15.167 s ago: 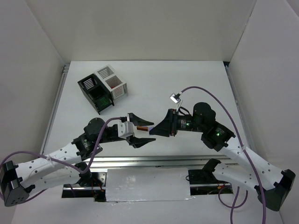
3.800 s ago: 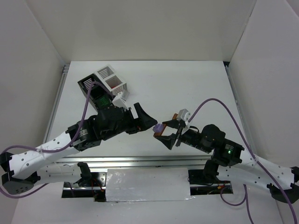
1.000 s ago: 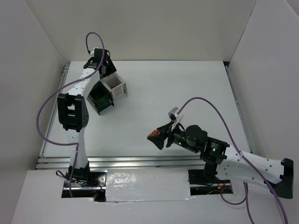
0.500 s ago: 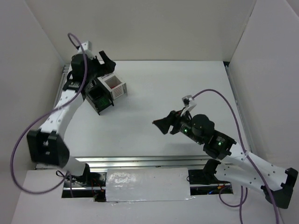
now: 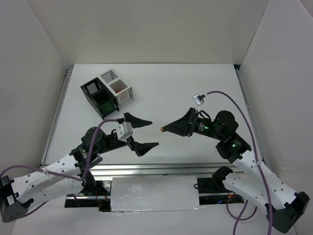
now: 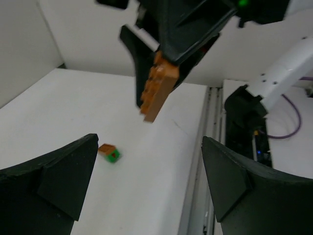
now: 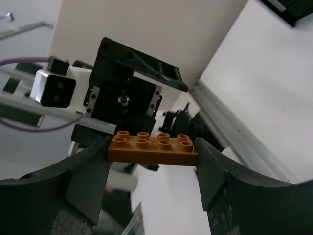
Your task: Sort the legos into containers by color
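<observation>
My right gripper (image 5: pixel 165 129) is shut on a brown two-by-four lego (image 7: pixel 152 149), held by its ends above the table's middle; the lego also shows in the left wrist view (image 6: pixel 157 88). My left gripper (image 5: pixel 153 132) is open and empty, its jaws wide, facing the right gripper's tip a short way apart. A small green and orange lego (image 6: pixel 108 152) lies on the table below them; it does not show in the top view. The black bin (image 5: pixel 94 91) and the white bin (image 5: pixel 120 93) stand joined at the back left, legos inside them.
White walls enclose the table (image 5: pixel 195 88) on the left, back and right. A metal rail (image 5: pixel 146 169) runs along the near edge. The right arm's purple cable (image 5: pixel 230 100) loops above its wrist.
My left arm has swung from the bins at the back left down to the near middle, its gripper open. My right gripper has shifted slightly up with the brown lego.
</observation>
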Tool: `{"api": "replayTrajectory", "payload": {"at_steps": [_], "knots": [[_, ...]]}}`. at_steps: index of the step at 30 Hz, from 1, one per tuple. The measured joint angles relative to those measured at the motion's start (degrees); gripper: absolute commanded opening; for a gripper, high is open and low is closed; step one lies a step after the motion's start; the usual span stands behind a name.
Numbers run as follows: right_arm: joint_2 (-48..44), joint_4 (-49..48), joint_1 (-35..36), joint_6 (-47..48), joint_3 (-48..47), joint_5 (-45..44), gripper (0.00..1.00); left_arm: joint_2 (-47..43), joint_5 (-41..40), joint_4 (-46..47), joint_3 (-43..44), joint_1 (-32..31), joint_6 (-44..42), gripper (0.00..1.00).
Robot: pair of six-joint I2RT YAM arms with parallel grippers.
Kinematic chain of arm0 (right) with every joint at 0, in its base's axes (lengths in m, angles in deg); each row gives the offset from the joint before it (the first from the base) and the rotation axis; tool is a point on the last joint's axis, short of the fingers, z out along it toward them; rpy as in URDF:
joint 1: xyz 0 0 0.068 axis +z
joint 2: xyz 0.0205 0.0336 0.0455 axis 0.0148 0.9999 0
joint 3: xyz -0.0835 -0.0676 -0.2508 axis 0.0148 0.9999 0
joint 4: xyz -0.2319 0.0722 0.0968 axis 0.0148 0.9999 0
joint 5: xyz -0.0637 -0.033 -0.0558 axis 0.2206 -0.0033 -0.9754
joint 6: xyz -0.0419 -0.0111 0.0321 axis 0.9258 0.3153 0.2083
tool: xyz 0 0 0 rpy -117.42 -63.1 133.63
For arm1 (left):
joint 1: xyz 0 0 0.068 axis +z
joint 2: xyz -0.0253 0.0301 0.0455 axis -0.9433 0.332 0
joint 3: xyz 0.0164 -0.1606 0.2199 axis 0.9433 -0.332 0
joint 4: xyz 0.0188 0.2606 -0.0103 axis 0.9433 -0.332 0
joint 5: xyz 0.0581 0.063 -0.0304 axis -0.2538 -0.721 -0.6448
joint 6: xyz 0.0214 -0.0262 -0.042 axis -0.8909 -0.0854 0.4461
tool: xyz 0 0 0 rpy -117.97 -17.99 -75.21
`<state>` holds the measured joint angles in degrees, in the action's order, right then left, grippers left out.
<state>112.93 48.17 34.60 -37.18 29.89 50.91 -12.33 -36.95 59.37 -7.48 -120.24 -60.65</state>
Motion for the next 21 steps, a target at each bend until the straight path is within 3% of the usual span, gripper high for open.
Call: {"api": "replayTrajectory", "payload": {"at_steps": [7, 13, 17, 21], "knots": [[0.07, -4.20, 0.42, -4.70, 2.01, 9.44, 0.00, 1.27, -1.81, -1.31, 5.22, -9.77, -4.59, 0.95], [0.04, -5.11, 1.29, -5.42, 2.01, 11.63, 0.00, 6.56, -3.23, -1.22, 6.21, -10.97, -5.81, 0.78], [0.02, -5.03, 1.46, -5.40, 2.01, 11.85, 0.00, 8.90, -4.28, -1.64, 6.21, -11.47, -6.27, 0.57], [0.15, -4.83, 1.66, -5.16, 2.03, 11.19, 0.00, 9.05, -5.51, -1.62, 6.67, -11.65, -6.80, 0.55]]}}
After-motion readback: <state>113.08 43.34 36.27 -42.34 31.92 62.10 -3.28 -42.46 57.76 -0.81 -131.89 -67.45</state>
